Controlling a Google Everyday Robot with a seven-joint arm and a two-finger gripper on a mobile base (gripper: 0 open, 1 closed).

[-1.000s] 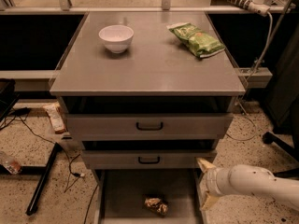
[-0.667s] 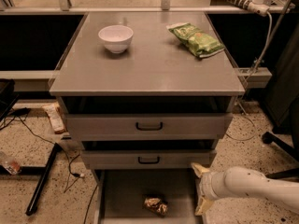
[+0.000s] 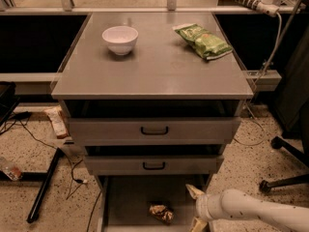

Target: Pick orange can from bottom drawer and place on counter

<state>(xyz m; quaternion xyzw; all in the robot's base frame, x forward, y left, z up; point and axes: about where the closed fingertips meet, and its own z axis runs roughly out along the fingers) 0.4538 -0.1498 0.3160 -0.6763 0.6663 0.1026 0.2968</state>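
The orange can (image 3: 161, 212), a small crinkled golden-brown object, lies on the grey floor of the open bottom drawer (image 3: 130, 199), near its front middle. My gripper (image 3: 196, 208) comes in from the lower right on a white arm; its two pale fingers stand apart, one above the other, open and empty just right of the can. The counter (image 3: 154, 62) is the broad grey cabinet top above the drawers.
A white bowl (image 3: 120, 39) and a green snack bag (image 3: 203, 41) sit on the counter. Two grey drawers with black handles (image 3: 154, 130) are partly pulled out above the bottom drawer. Cables and a black stand leg (image 3: 43, 187) lie on the floor at left, a chair base (image 3: 285, 178) at right.
My gripper and arm have moved left over the bottom drawer, closer to the orange can. The can and the things on the counter have not moved.
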